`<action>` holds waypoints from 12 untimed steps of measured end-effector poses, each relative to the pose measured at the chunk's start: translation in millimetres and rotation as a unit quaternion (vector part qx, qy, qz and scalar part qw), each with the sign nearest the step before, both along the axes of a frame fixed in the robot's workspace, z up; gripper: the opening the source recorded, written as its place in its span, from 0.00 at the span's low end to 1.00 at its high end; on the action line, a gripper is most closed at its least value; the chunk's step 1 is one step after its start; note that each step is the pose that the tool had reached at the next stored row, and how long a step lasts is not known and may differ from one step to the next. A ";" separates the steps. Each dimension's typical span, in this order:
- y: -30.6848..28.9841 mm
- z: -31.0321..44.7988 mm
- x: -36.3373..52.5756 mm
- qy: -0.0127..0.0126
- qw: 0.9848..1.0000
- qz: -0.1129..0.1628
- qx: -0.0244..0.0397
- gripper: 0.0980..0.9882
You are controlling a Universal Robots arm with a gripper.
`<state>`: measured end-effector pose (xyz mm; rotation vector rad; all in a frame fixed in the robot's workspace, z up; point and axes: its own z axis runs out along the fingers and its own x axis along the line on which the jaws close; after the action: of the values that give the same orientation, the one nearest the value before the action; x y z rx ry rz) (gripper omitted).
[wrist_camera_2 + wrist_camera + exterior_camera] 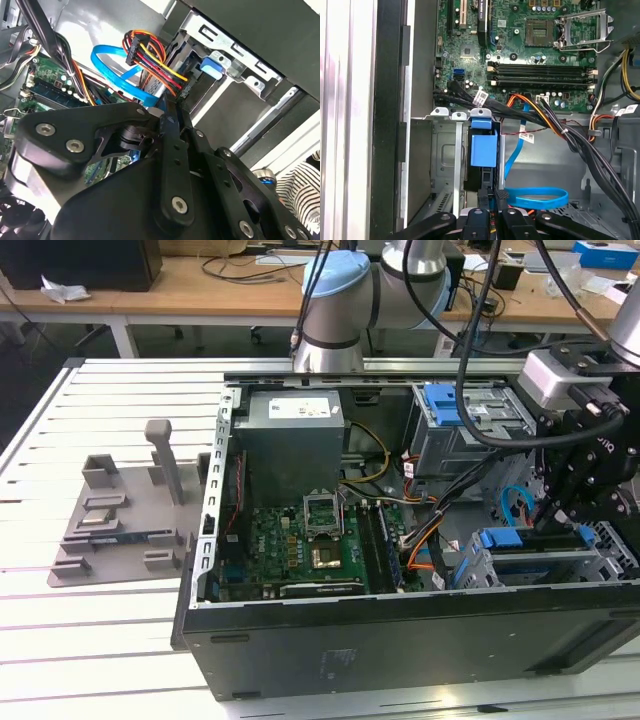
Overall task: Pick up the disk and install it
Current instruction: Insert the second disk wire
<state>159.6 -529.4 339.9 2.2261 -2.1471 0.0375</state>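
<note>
You're near done. The disk point(530, 540) sits on edge in its metal bay point(500, 570) at the PC case's point(400, 650) front corner, w/ the blue tab point(483, 150) up. The claw point(490, 197) looks pressed together at its end. Can't tell if it's fully in.

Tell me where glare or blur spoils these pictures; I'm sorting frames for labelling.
In the exterior view, the white slatted table is washed out by glare. In the second wrist view, the black tool looms close and soft, and the case wall is blown out. In the first wrist view, the motherboard is evenly lit and sharp.
</note>
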 end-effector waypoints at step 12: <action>0.2 13.1 -0.2 0.000 1.000 0.000 0.000 0.22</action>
<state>159.4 -529.2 353.0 2.2262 -2.1478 0.0365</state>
